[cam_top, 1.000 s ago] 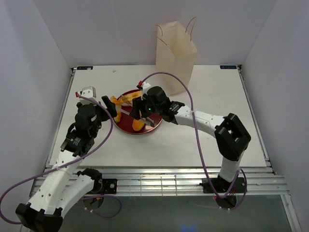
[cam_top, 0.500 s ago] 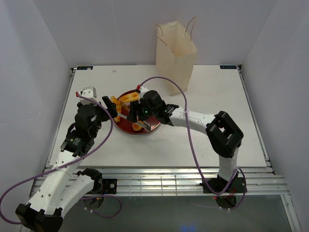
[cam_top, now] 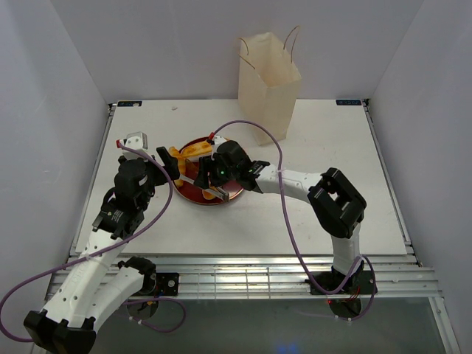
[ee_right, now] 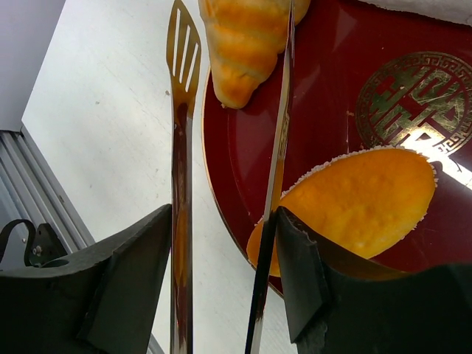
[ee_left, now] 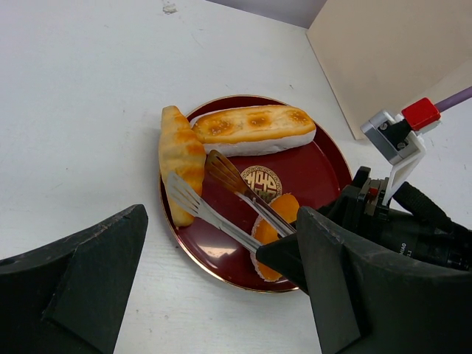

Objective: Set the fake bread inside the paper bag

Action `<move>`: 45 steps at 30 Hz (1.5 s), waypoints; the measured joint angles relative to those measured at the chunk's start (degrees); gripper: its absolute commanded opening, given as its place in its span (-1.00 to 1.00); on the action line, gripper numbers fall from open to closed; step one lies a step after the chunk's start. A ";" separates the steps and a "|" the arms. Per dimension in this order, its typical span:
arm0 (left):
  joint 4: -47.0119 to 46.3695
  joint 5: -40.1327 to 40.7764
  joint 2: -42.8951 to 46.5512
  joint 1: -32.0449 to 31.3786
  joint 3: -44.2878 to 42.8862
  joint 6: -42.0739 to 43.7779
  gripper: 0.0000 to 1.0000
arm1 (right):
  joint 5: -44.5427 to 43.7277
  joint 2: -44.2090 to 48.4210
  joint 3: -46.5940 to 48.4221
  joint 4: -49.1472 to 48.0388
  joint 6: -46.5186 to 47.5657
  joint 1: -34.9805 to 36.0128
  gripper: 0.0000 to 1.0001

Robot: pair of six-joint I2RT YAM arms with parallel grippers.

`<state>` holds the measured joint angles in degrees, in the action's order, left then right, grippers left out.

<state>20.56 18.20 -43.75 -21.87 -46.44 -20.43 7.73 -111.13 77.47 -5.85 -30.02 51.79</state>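
Right pincer [ee_right: 221, 225] seemingly grasping tongs [ee_right: 181, 147], left pincer [ee_left: 221, 221] released, fake bread [ee_left: 251, 127] distinct at wrists, paper bag [cam_top: 269, 77] whole overhead

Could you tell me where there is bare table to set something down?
Free: the table right of the paper bag; also the near strip before the plate. Crowded: the plate, with bread, tongs, left hand and right hand.

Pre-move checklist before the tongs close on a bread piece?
1. Grip of right gripper on tongs: ok.
2. Tong blades apart, nothing pinched: ok.
3. End of wedge piece between the blades: ok.
4. Blades low enough to catch it: cannot tell.
5. paper bag upright, mouth open: ok.
6. left gripper open and empty: ok.
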 measured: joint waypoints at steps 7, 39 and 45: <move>0.00 -0.22 0.00 0.00 0.00 0.00 0.85 | 0.37 -0.85 0.09 -0.42 -1.01 0.04 0.24; 0.00 -0.17 0.00 0.00 0.00 0.02 0.85 | 2.43 3.48 1.60 3.21 -0.15 -0.57 -0.14; 0.00 -0.15 0.00 0.00 0.02 0.02 0.85 | 1.44 14.38 1.60 4.02 3.06 -2.34 -0.14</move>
<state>20.56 18.04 -43.75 -21.87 -46.41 -20.40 9.17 -96.75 79.07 -1.83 -26.96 49.45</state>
